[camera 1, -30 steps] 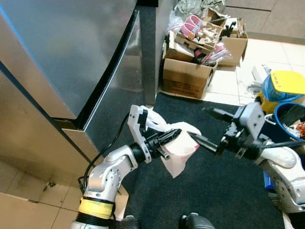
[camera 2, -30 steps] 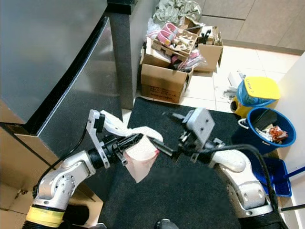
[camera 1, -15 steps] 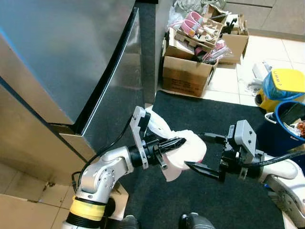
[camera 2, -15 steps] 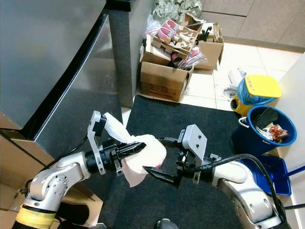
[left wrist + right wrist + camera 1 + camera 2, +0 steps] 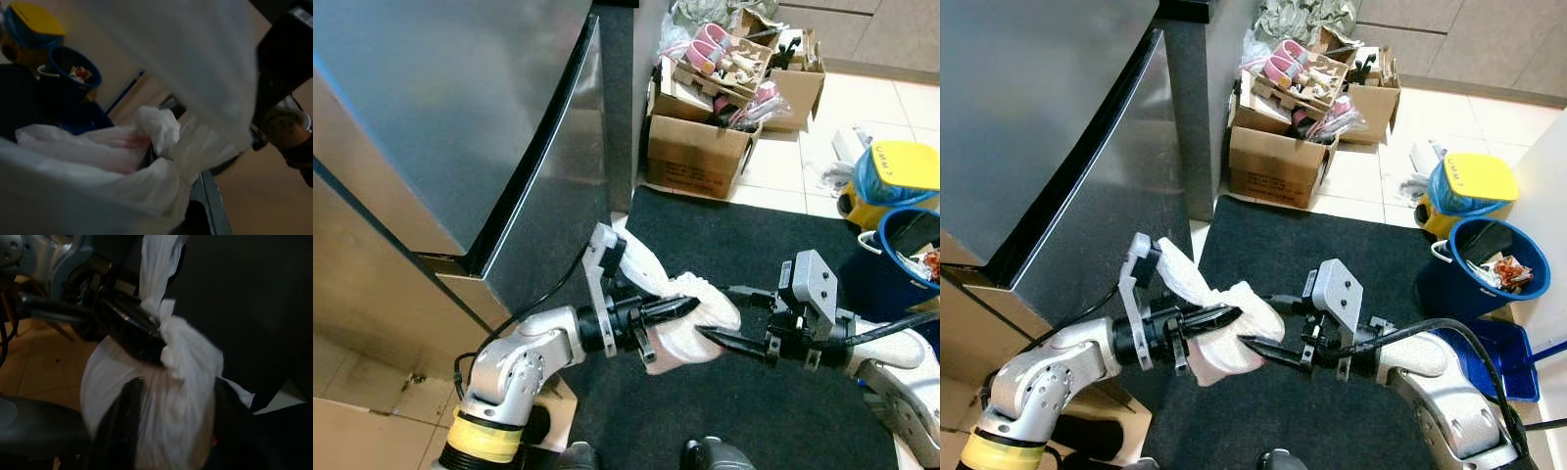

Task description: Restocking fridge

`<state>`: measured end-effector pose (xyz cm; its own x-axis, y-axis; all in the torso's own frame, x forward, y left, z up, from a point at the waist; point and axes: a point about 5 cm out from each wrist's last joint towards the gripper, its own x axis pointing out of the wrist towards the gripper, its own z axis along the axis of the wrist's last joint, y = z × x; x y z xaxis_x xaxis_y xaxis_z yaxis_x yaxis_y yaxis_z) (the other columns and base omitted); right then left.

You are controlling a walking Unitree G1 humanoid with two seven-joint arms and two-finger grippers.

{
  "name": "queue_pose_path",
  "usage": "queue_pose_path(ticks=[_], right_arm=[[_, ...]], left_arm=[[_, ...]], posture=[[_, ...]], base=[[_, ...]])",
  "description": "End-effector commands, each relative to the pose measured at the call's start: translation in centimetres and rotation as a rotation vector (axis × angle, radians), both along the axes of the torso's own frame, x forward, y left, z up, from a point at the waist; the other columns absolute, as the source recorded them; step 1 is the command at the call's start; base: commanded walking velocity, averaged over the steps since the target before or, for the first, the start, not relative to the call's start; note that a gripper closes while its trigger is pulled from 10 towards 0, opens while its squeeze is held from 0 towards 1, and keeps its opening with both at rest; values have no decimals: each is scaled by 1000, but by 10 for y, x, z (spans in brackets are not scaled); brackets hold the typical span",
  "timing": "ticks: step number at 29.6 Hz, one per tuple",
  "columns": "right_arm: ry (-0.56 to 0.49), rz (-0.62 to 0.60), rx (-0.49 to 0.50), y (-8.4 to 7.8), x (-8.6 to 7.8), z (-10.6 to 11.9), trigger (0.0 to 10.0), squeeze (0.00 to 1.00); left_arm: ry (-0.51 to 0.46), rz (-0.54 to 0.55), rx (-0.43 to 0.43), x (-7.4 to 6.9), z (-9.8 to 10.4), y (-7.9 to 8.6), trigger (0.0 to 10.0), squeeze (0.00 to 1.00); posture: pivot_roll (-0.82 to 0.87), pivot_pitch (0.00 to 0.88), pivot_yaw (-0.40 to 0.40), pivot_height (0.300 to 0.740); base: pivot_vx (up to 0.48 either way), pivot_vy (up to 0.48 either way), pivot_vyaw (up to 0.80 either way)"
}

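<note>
The left gripper (image 5: 680, 307) pinches the knotted white plastic bag (image 5: 697, 323); the right gripper (image 5: 717, 315) spreads its fingers around it (fridge (image 5: 431, 108) shut). Next, it probably must squeeze.

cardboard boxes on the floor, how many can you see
2: a larger cardboard box by the fridge corner, and a smaller box behind it, both full of clutter. More may be hidden.
</note>
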<state>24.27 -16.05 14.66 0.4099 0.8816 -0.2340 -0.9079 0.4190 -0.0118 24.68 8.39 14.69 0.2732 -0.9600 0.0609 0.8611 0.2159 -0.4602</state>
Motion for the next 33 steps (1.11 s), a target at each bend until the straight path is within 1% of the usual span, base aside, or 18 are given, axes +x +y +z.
queue_pose_path(ticks=[1, 6, 7, 9, 10, 11, 12, 23, 24, 25, 27, 29, 30, 31, 32, 33], right_arm=[[34, -4, 1, 1, -1, -7, 0, 0], [36, -11, 1, 0, 0, -8, 0, 0], [33, -18, -1, 0, 0, -8, 3725, 0], [33, -18, -1, 0, 0, -8, 3725, 0], [29, -29, -7, 0, 2, -9, 10000, 0], [29, -29, -7, 0, 2, -9, 10000, 0], [28, -38, -11, 0, 2, -10, 10000, 0], [33, -79, -16, 2, 3, -18, 10000, 0], [29, -101, -22, 0, 5, -19, 10000, 0], [29, -101, -22, 0, 5, -19, 10000, 0], [13, -175, -52, -7, 12, -23, 10000, 0], [-11, -311, -97, -21, 24, -28, 10000, 0], [-16, -358, -106, -26, 27, -30, 10000, 0], [0, -482, -107, -41, 33, -39, 10000, 0], [9, -518, -105, -46, 34, -42, 10000, 0], [15, -538, -103, -48, 35, -43, 10000, 0]], left_arm=[[-27, -89, -42, -9, 8, -8, 10000, 0], [-27, -94, -33, -11, 7, -7, 10000, 0], [-39, -89, -21, -10, 7, -7, 10000, 0], [-39, -89, -21, -10, 7, -7, 10000, 0], [-49, -87, -13, -10, 7, -7, 10000, 0], [-49, -87, -13, -10, 7, -7, 10000, 0], [-60, -79, -8, -10, 7, -8, 10000, 1000], [-36, -77, -32, -11, 9, -6, 10000, 1000], [-31, -89, -34, -12, 9, -5, 10000, 0], [-31, -89, -34, -12, 9, -5, 10000, 0], [-27, -96, -23, -15, 8, 2, 10000, 0], [-26, -34, 29, -14, 2, 15, 10000, 0], [-31, 1, 51, -12, -1, 20, 10000, 0], [-46, 255, 166, 5, -18, 41, 10000, 0], [-47, 343, 208, 10, -24, 47, 10000, 0], [-47, 392, 232, 13, -28, 51, 10000, 0]], posture=[[-109, 145, -29, 740], [-109, 143, -29, 740], [-109, 142, -28, 740], [-109, 142, -28, 740], [-110, 142, -28, 740], [-110, 142, -28, 740], [-110, 143, -26, 740], [-111, 146, -24, 740], [-109, 147, -24, 740], [-109, 147, -24, 740], [-109, 148, -21, 740], [-108, 149, -20, 740], [-107, 150, -19, 740], [-100, 151, -19, 740], [-96, 152, -19, 740], [-96, 152, -19, 740]], base=[[0, 0, 0], [0, 0, 0], [0, 0, 0], [0, 0, 0], [0, 0, 0], [0, 0, 0], [0, 0, 0], [0, 0, 0], [0, 0, 0], [0, 0, 0], [0, 0, 0], [0, 0, 0], [0, 0, 0], [0, 0, 0], [0, 0, 0], [0, 0, 0]])
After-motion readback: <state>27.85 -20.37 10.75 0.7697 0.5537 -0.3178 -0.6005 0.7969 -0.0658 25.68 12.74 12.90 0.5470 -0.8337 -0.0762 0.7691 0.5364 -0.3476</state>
